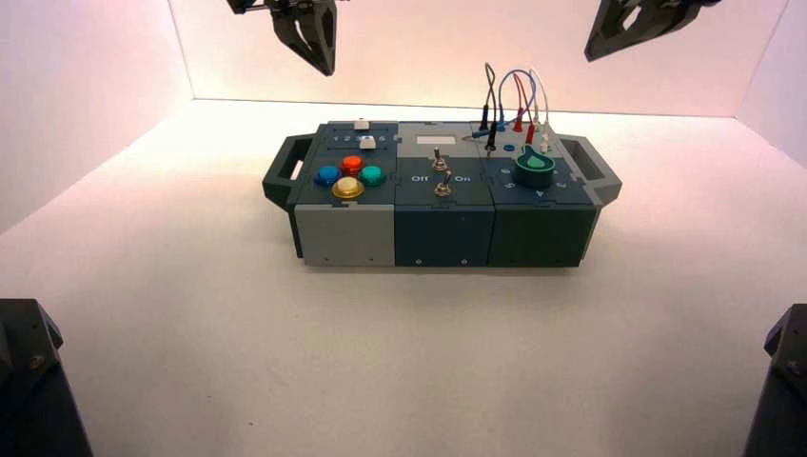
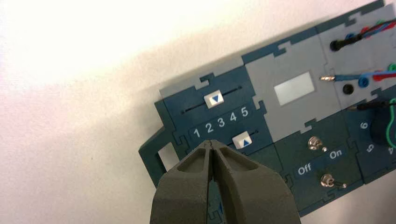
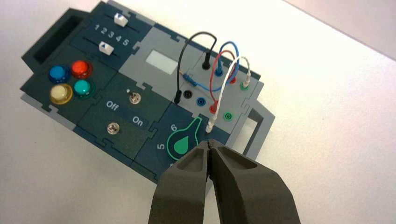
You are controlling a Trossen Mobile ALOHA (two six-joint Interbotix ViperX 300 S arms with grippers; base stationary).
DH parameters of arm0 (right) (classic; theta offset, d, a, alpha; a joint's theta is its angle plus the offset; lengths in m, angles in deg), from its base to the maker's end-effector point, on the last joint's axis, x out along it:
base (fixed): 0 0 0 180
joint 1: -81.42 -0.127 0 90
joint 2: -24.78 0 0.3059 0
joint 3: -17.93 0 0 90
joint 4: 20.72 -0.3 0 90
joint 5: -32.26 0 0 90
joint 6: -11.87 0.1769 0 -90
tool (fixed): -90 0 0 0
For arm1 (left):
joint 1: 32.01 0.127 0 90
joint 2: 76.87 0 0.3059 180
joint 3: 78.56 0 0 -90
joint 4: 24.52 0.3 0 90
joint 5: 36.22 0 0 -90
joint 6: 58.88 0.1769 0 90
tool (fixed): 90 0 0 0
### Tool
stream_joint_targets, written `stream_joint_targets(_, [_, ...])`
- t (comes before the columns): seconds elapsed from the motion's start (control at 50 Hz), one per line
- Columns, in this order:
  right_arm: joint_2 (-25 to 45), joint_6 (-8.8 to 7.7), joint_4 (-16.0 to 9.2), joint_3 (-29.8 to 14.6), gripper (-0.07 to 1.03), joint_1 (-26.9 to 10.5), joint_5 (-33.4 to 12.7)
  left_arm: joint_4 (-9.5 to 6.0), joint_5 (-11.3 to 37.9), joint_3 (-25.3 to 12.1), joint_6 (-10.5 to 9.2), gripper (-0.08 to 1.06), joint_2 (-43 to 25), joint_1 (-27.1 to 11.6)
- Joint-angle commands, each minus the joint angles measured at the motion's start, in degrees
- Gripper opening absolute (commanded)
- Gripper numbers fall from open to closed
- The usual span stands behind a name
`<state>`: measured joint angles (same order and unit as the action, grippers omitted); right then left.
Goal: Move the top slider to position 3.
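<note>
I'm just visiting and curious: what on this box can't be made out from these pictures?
- Coloured buttons: in the left wrist view, hidden behind the shut left gripper.
- Green knob: in the right wrist view, its near edge sits behind the shut right gripper.
- Number scale: too small to read in the high view.
- Wires: cut off by the left wrist view's edge.

Both grippers are built of dark charcoal-grey, matte plastic. The left gripper [image 2: 212, 142] has two thick, wedge-shaped fingers [image 2: 187, 186] that taper to blunt tips, each with a shallow triangular recess sunk into its upper face; the right gripper [image 3: 209, 143] has the same form, with the same recessed triangles on its fingers [image 3: 243, 186]. In the high view, black blocky arm parts fill the corners at 7 and 5 o'clock, the one at 7 o'clock carrying a small round screw head on its angled face.
</note>
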<state>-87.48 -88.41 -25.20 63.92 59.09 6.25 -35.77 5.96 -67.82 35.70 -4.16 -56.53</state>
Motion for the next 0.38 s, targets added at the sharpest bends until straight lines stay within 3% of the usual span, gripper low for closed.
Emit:
stream_joint_targets(0.02, [0.9,0.00,0.0,-0.9,-0.02,-0.2,0.3,0.09,-1.0,-0.4,0.18,-0.03,1.7,0.1])
stream_joint_targets(0.38, [0.6,0.09,0.0,-1.2,-0.02,-0.2,-0.1,0.09,-0.9,-0.2,0.18,-0.03,2.0,0.0])
